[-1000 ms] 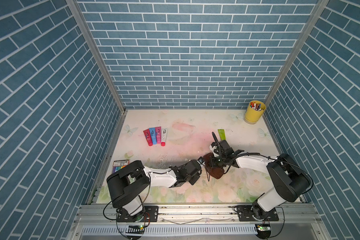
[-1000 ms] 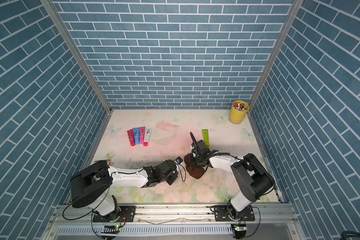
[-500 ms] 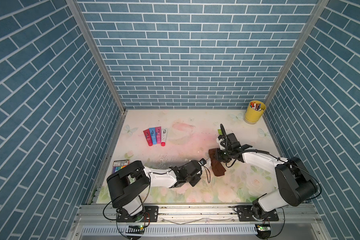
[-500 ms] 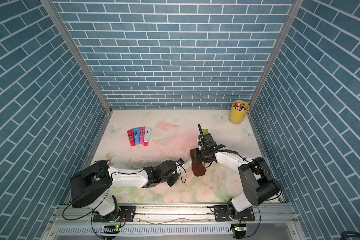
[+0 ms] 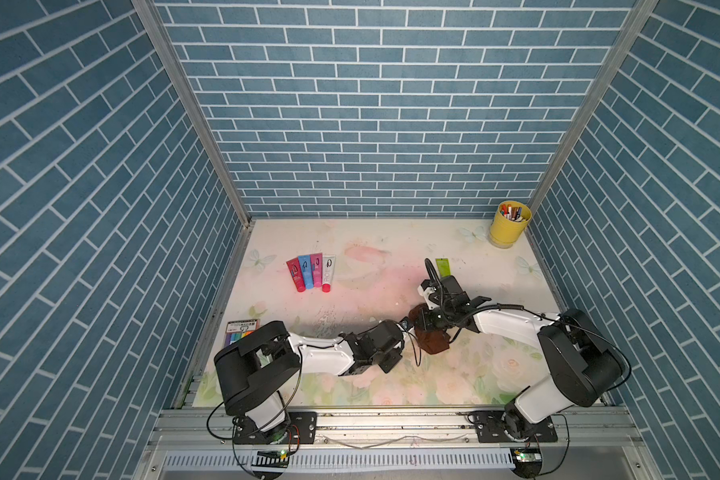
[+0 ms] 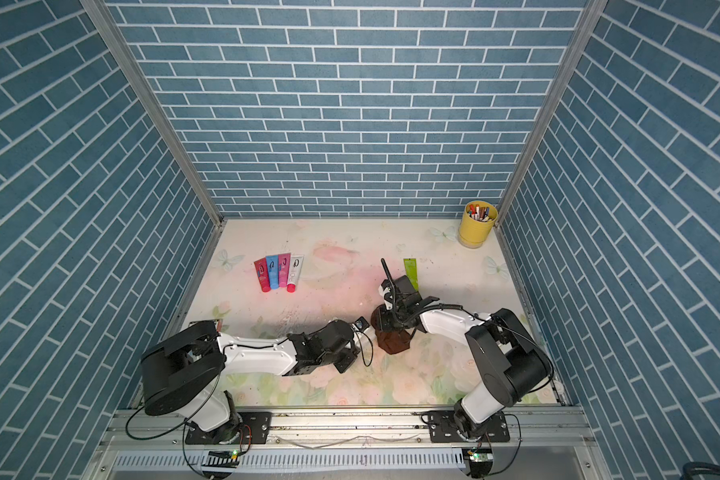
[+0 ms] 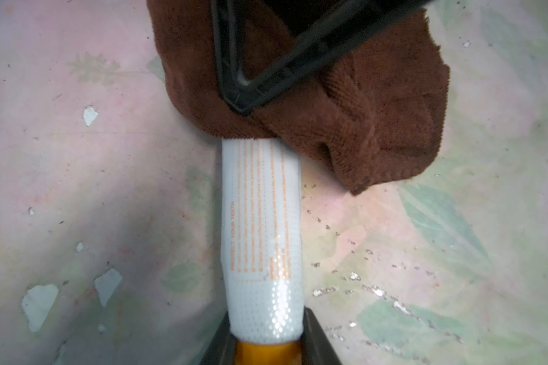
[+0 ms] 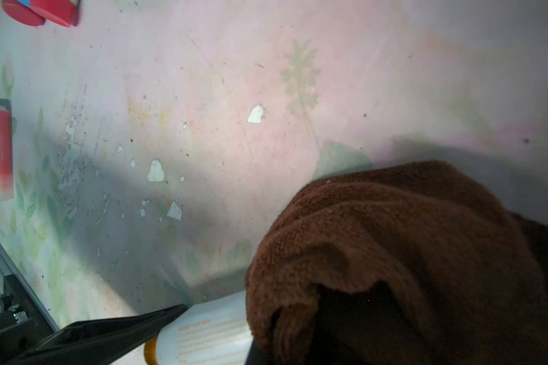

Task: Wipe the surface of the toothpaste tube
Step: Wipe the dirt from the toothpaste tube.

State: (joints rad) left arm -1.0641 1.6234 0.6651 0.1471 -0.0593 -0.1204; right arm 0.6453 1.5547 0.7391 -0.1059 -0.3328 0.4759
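Left wrist view: left gripper (image 7: 266, 331) clamps toothpaste tube (image 7: 261, 221) at cap end; right gripper (image 7: 239, 106) pinches brown cloth (image 7: 361, 110) over its tail (mid-wipe, seemingly). Next, probably: drag cloth capward.

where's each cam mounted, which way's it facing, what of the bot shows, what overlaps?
Top views: stereo head high over the front edge, facing down at the table; left arm and right arm visible in both.
Left wrist: on the left arm, facing along the toothpaste tube toward the brown cloth; left claw and right claw show.
Right wrist: on the right arm, facing over the cloth across the table; one left claw finger shows.
Shared: both wrist views catch tube and cloth.
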